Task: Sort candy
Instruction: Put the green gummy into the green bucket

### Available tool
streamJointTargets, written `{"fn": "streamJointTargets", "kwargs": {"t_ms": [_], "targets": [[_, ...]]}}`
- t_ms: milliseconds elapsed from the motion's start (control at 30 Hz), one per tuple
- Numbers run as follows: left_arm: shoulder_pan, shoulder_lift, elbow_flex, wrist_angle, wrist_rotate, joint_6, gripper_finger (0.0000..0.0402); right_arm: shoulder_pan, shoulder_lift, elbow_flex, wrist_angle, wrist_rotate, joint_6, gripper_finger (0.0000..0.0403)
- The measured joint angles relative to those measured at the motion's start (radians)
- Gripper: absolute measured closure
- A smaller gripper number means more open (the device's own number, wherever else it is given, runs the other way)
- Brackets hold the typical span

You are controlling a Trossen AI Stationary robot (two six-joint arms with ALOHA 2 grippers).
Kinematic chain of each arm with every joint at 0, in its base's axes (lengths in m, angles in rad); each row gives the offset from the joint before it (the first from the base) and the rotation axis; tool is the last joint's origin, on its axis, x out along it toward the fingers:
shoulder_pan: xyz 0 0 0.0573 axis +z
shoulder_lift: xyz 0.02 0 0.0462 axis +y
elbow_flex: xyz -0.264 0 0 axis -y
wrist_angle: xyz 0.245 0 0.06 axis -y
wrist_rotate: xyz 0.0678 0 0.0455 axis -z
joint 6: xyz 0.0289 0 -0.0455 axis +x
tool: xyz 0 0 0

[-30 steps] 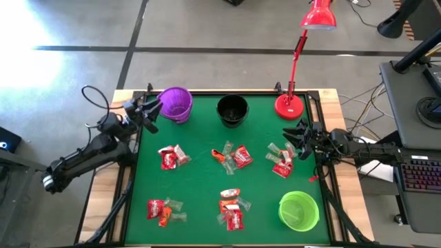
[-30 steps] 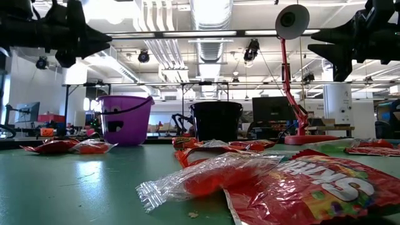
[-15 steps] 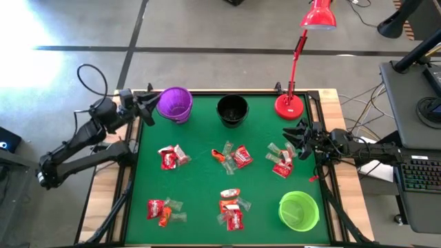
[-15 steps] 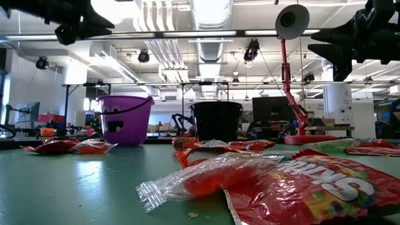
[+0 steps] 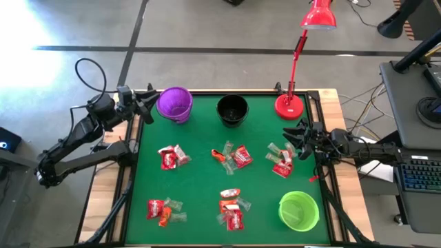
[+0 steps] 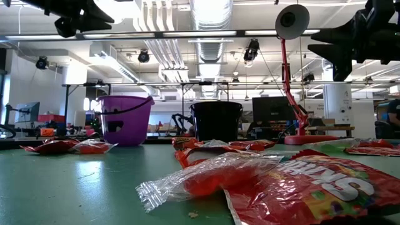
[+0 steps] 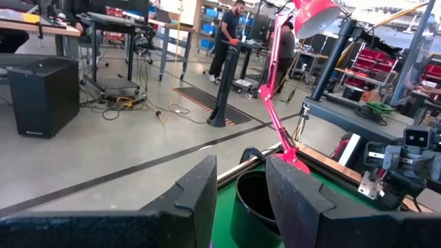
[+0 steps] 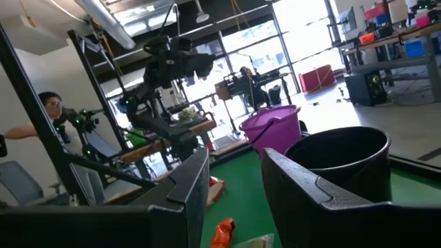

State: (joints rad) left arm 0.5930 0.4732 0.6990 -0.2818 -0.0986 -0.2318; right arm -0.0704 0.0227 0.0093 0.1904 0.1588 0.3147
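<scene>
The candy [image 5: 231, 157] lies in five loose clusters on the green surface [image 5: 200, 186]: left of middle, centre, right of centre, and two along the near edge. In the low view the closest red wrapper reads "SKITT", seen upside down.

Behind the clusters stand a purple cup [image 5: 175, 103], a black cup [image 5: 232, 109] and the red lamp [image 5: 289, 105]; a green cup [image 5: 298, 210] sits at the near right corner.

The left tool [image 5: 141, 108] hangs beside the purple cup, partly spread and carrying nothing. The right tool [image 5: 293, 138] hovers by the right-hand cluster, likewise parted and empty.
</scene>
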Motion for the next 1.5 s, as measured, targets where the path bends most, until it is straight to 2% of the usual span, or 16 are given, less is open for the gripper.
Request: {"fn": "streamJointTargets", "kwargs": {"t_ms": [100,200,300,467,733,900,1067,1200,1333,1500], "targets": [[0.000,0.003,0.000,-0.008,0.000,-0.021,0.0292,0.000,0.000,0.000,0.004,0.032,0.012,0.0277],[0.000,0.003,0.001,-0.007,0.001,-0.024,0.0292,0.000,0.000,0.004,0.002,0.122,0.057,0.0277],[0.000,0.003,0.001,-0.009,0.003,-0.042,0.0292,0.000,0.014,0.054,-0.107,0.205,0.045,0.0277],[0.000,0.004,0.007,-0.014,0.003,-0.044,0.0292,0.000,0.095,0.221,-0.352,0.290,0.025,0.0277],[0.000,0.004,0.007,-0.013,0.003,-0.042,0.0292,0.000,0.347,0.485,-0.601,0.289,0.010,0.0277],[0.000,0.006,0.007,-0.017,0.003,-0.040,0.0292,0.000,0.488,0.593,-0.605,0.287,0.012,0.0269],[0.000,0.002,0.007,-0.058,0.003,-0.040,0.0292,0.000,0.588,0.677,-0.605,0.291,-0.059,0.0272],[0.000,-0.004,0.007,-0.086,0.004,-0.040,0.0292,0.000,0.657,0.731,-0.605,0.313,-0.051,0.0274],[0.000,-0.011,0.010,-0.079,0.006,-0.040,0.0292,0.000,0.717,0.773,-0.640,0.288,0.002,0.0258],[0.000,-0.018,0.034,-0.080,0.007,-0.015,0.0292,0.000,0.796,0.816,-0.804,0.242,0.060,0.0220]]}}
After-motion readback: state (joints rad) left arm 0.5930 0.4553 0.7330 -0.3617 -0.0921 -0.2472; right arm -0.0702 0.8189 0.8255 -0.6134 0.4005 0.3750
